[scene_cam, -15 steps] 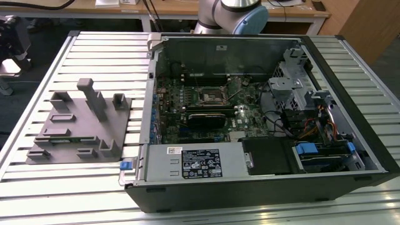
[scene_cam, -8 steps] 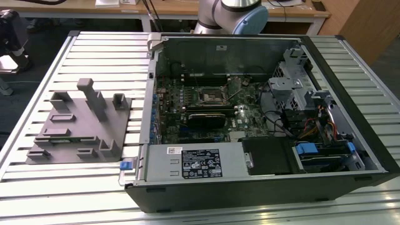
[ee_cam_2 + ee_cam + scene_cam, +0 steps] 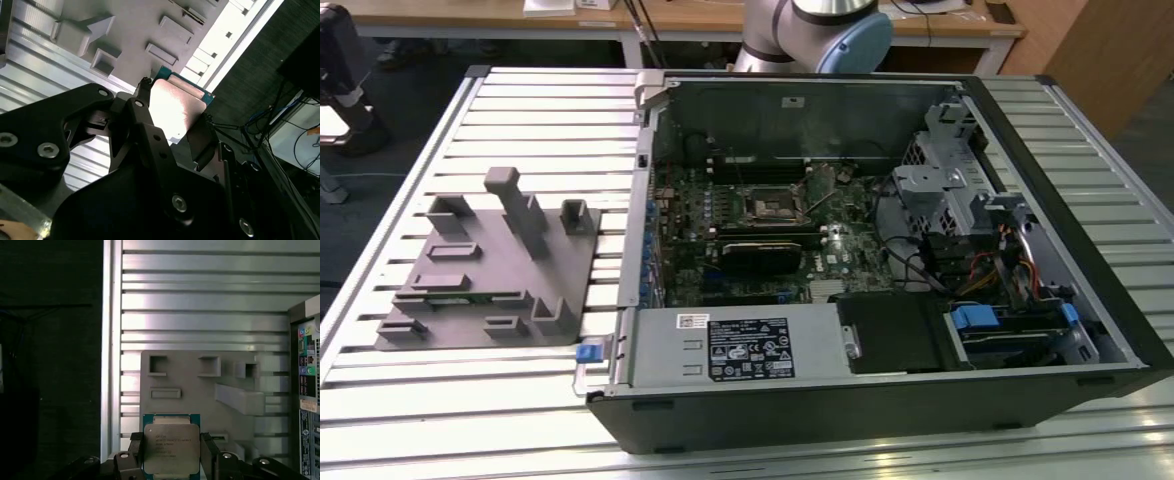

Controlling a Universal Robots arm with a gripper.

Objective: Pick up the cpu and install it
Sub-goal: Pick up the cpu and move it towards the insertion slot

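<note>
Silvery cpu (image 3: 171, 449) clamped by its edges between fingers (image 3: 207, 455) of gripper (image 3: 171, 452), held over grey plastic holder (image 3: 200, 390), apparently clear of it. Pickup seems done. Black socket (image 3: 771, 205) in case looks empty, install outstanding.

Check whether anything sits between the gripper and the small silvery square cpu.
Nothing visible does. In the first wrist view the black gripper clamps the silvery square cpu directly, one finger against each opposite edge, above the grey plastic holder.
</note>
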